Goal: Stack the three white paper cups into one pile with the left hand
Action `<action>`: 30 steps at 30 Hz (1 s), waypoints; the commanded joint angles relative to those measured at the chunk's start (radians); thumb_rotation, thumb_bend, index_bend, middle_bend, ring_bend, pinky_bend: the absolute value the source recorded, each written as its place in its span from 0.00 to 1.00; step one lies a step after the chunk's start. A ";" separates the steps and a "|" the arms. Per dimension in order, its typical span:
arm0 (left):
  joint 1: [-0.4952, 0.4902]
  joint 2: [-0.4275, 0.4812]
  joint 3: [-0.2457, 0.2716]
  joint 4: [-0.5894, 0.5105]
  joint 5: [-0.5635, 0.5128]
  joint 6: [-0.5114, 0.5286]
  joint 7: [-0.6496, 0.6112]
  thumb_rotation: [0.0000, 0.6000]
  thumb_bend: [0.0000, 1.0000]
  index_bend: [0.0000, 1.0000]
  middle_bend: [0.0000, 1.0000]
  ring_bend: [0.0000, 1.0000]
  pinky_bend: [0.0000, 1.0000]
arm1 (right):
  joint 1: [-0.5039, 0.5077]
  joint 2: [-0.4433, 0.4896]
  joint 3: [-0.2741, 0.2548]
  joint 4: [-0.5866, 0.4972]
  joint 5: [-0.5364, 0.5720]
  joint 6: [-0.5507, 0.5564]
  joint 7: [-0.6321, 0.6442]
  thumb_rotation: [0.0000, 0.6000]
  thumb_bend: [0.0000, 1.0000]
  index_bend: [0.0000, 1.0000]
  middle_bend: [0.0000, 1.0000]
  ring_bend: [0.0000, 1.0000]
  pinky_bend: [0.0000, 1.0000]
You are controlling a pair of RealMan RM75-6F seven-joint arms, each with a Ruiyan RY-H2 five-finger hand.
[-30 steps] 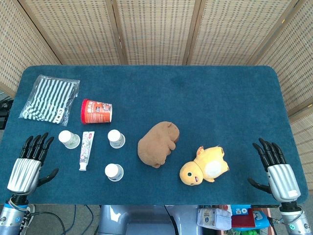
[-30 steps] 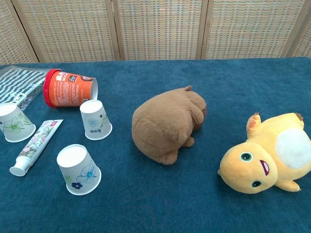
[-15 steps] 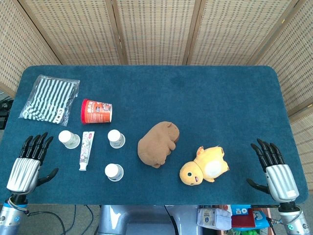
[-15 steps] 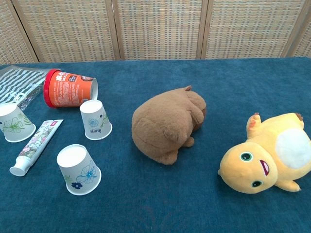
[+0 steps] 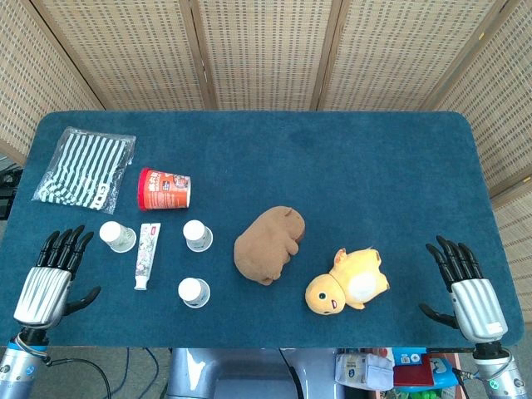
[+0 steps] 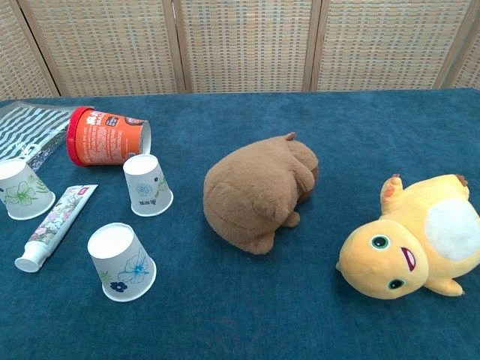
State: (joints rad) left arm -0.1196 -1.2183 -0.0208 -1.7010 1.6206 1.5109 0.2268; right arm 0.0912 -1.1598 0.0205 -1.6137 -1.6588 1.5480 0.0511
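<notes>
Three white paper cups with flower prints stand upside down and apart on the blue table: one at the far left, one in the middle, and one nearest the front. My left hand hovers over the table's front left corner, fingers spread, holding nothing, a short way left of the far-left cup. At the front right corner my right hand hovers open too. Neither hand shows in the chest view.
A toothpaste tube lies between the cups. A red tub lies on its side behind them, with a striped bag further left. A brown plush and a yellow plush sit to the right.
Both hands have shifted very slightly; the cups and other objects have not moved.
</notes>
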 commanded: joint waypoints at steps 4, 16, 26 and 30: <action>-0.058 0.085 -0.039 -0.040 -0.071 -0.100 -0.007 1.00 0.23 0.10 0.00 0.00 0.00 | 0.001 0.000 0.000 -0.002 -0.004 0.002 -0.002 1.00 0.05 0.00 0.00 0.00 0.00; -0.237 0.213 -0.138 -0.003 -0.433 -0.470 -0.019 1.00 0.23 0.24 0.00 0.00 0.00 | 0.000 -0.001 -0.002 -0.002 -0.005 0.002 -0.003 1.00 0.05 0.00 0.00 0.00 0.00; -0.393 0.192 -0.161 0.118 -0.689 -0.702 0.057 1.00 0.24 0.24 0.00 0.00 0.00 | 0.001 -0.002 -0.001 -0.003 -0.003 -0.001 -0.006 1.00 0.05 0.00 0.00 0.00 0.00; -0.422 0.170 -0.153 0.131 -0.727 -0.716 0.082 1.00 0.24 0.24 0.00 0.00 0.00 | 0.001 -0.001 0.000 0.000 0.001 -0.002 -0.002 1.00 0.05 0.00 0.00 0.00 0.00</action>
State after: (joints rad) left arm -0.5335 -1.0410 -0.1762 -1.5739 0.9019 0.8005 0.3031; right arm 0.0927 -1.1612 0.0203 -1.6144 -1.6575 1.5462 0.0490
